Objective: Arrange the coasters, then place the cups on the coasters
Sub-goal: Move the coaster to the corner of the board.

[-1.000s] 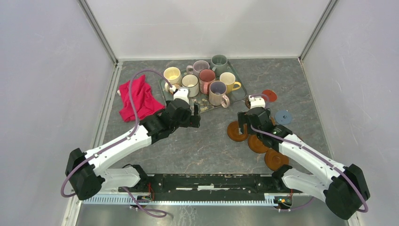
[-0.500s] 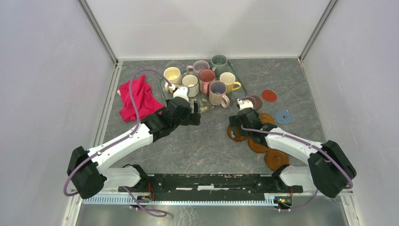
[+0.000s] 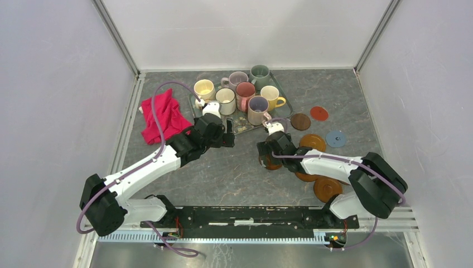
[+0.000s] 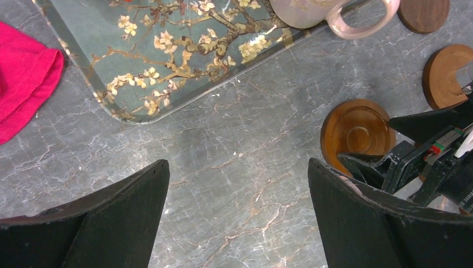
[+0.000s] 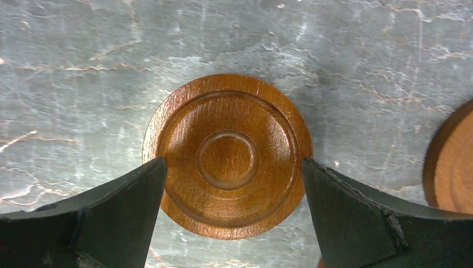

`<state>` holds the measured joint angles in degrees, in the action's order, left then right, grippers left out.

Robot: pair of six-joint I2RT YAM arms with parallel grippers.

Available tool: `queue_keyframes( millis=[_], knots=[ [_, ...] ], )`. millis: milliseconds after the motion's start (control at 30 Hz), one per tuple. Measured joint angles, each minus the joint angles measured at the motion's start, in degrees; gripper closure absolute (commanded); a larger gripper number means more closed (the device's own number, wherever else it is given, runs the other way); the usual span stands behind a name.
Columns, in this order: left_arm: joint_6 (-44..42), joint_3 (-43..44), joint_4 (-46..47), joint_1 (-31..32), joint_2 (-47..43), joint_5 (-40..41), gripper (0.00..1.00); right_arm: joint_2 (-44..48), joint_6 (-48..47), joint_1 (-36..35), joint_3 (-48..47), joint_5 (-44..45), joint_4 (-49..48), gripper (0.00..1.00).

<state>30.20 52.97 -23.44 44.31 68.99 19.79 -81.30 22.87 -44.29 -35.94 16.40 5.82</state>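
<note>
1. Top external view: the right gripper (image 3: pixel 268 149) has swung left, away from the cluster of other coasters (image 3: pixel 312 142), and is now down at the leftmost orange-brown coaster (image 3: pixel 272 163), sliding it left, near the middle of the counter (image 3: pixel 223 173). The left gripper (image 3: pixel 228 137) has hardly shifted.
2. Right wrist view: the fingers (image 5: pixel 111 223) stand wide, one on each side of the coaster's rim. They are close beside it. Nothing is gripped.
3. I judge that arranging is only beginning. The cups (image 3: pixel 245 95) all sit on the tray (image 3: pixel 240 126) at the far side, none on a coaster.
4. The coaster is round, so it has no long axis. It lies flat on the counter with its ringed, dished face up.
5. The left gripper's fingers are wide and empty, over bare counter just near of the tray's corner.
</note>
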Motion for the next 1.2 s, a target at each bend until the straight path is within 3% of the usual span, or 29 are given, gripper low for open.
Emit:
queue_keyframes(
  millis=[500, 700, 967, 1200],
  knots=[
    [0.0, 0.0, -3.0, -2.2, -2.7, 0.2, 0.00, -11.6, 6.9, -7.5, -12.8, -4.3, -2.6, 0.02],
    [0.0, 0.0, -3.2, -2.5, -4.3, -0.6, 0.00, -11.6, 6.7, -8.2, -17.6, -2.6, -0.1, 0.02],
    [0.4, -3.1, 0.5, -1.4, -4.8, -8.6, 0.00, 2.6, 5.7, 0.5, -8.1, 2.1, 4.7, 0.02],
    [3.9, -3.4, 7.9, 9.7, 6.8, -12.4, 0.00, 15.6, 5.3, 8.7, 1.3, 6.2, 10.6, 0.02]
  ],
)
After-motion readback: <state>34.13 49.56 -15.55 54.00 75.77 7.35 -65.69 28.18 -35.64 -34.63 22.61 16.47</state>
